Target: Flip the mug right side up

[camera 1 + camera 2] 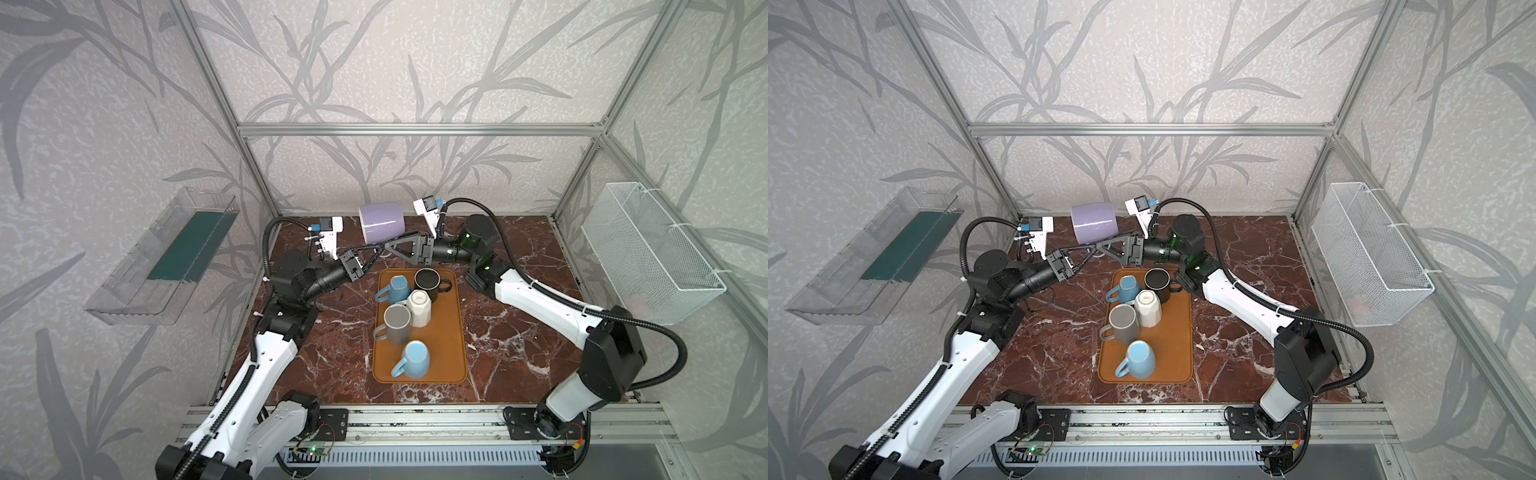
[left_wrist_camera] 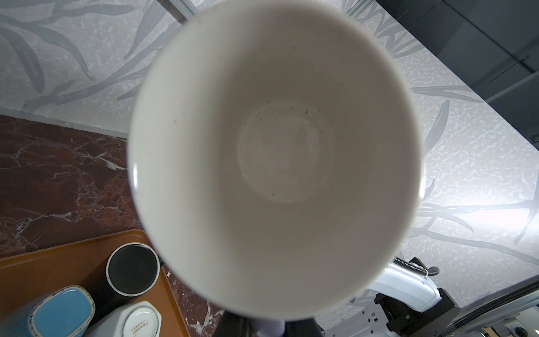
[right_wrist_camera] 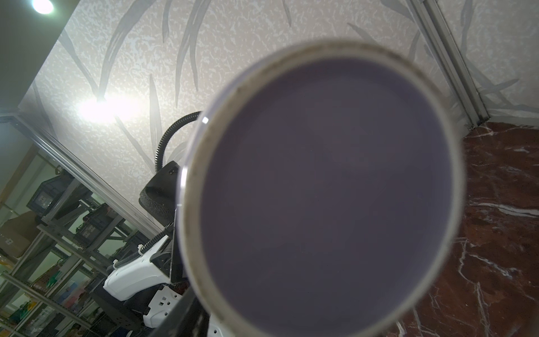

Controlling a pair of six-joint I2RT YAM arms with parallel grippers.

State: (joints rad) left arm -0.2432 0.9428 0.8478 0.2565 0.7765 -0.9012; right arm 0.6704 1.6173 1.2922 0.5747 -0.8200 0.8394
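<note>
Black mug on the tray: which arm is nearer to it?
Right. The right arm passes just behind the black mug; the left arm lies farther off, left of the tray.

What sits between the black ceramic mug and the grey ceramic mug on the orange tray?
A white faceted ceramic mug, visible in both top views.

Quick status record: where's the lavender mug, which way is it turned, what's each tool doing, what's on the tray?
mug: glossy lavender ceramic mug, held in the air behind the tray
orientation: on its side, mouth towards the left arm, base towards the right
left tool: shut on the mug's handle
right tool: at the mug's base side; open or shut unclear
tray: orange-brown rectangular tray, five other mugs on it
task: not finished
</note>
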